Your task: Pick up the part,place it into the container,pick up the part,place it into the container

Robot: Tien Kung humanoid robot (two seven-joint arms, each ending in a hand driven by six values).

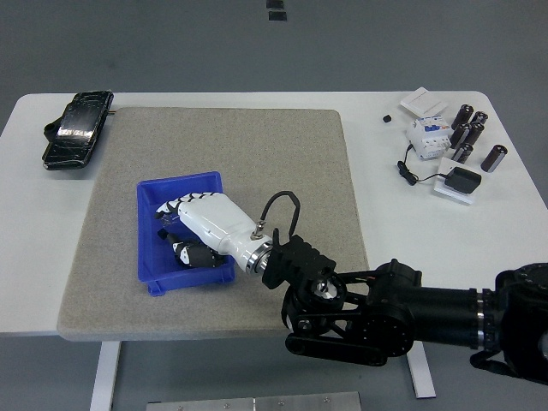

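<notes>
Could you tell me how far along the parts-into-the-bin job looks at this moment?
Near the end, it seems. The right hand is over the blue bin, covering most of its floor, so the parts in it and the fingers are largely hidden. No loose part shows on the grey mat. I cannot tell whether the hand has let go; what looks left is releasing and pulling away. The left arm is out of view.
</notes>
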